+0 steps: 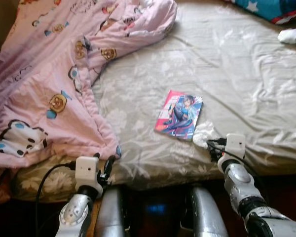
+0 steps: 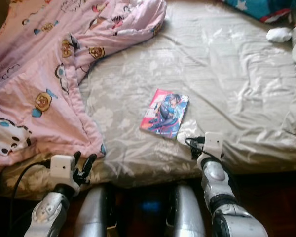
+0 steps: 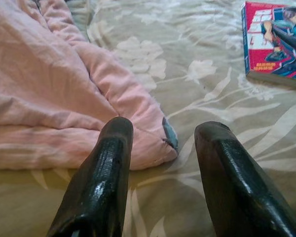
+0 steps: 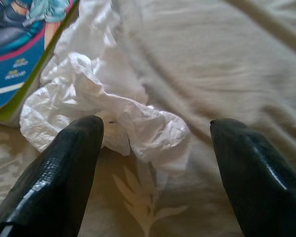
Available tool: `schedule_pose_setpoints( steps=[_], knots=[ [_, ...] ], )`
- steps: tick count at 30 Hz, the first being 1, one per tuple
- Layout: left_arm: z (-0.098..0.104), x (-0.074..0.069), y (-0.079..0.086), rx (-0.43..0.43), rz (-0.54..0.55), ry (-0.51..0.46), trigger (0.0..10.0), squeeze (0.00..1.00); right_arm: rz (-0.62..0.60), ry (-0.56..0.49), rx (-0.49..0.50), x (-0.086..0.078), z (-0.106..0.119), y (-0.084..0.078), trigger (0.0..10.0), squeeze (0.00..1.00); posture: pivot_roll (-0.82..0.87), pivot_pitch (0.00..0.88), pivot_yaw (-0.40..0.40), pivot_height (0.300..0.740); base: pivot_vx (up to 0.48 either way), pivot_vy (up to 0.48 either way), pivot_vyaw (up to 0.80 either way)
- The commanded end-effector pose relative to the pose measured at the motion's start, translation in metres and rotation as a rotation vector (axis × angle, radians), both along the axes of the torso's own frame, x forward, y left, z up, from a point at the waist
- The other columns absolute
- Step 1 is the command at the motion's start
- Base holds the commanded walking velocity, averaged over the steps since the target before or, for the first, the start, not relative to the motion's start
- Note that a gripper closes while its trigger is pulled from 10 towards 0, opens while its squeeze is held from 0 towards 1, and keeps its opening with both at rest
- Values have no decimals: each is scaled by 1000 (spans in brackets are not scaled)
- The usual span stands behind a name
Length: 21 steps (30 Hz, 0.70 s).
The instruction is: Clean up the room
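While the right pincer (image 4: 155, 148) gapes empty around crumpled white paper (image 4: 103, 106) at the comic book's (image 1: 179, 114) 5 o'clock corner, the left pincer (image 3: 163, 163) gapes empty beside the pink quilt (image 1: 49, 79) on the bed (image 1: 246, 74).

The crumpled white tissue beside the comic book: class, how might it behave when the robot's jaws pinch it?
The tissue looks thin and creased, so it likely crushes flat and weighs almost nothing. Touching the comic book, it may drag along the sheet if pushed. The right gripper hovers open over it.
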<state>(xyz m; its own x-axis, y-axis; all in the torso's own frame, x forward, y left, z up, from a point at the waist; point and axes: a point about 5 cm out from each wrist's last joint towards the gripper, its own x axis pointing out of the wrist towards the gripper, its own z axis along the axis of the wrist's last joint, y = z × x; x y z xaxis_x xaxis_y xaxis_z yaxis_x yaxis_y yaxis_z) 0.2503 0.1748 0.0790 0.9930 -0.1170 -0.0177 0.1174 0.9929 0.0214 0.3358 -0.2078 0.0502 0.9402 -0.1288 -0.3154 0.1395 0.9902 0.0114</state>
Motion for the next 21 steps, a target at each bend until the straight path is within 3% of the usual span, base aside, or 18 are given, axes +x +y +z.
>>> schedule_pose_setpoints(
  steps=[1, 9, 10, 11, 12, 21],
  knots=[
    [-4, -8, 4, -8, 10, 43, 10000, 0, 1, 49, 27, -5, -9, 0, 10000, 0, 209, 441, 35, 611, 0, 0, 0],
    [9, -20, 5, -3, 18, 36, 10000, 0, 29, 40, 47, -2, -6, 4, 9765, 0, 243, 490, 54, 611, 0, 0, 0],
    [9, -23, 5, -1, 19, 44, 10000, 0, 30, 36, 53, -1, -5, 5, 1098, 0, 246, 495, 56, 611, 0, 0, 0],
    [9, -24, 6, 0, 20, 47, 10000, 0, 31, 33, 57, -1, -5, 6, 1098, 0, 246, 495, 56, 611, 0, 0, 0],
    [9, -25, 6, 2, 21, 51, 10000, 0, 32, 29, 62, -1, -5, 7, 0, 0, 248, 501, 59, 611, 0, 0, 0],
    [12, -22, 7, 5, 32, 71, 10000, 0, 49, -12, 87, 2, -1, 14, 0, 0, 237, 489, 58, 611, 0, 0, 0]
  ],
)
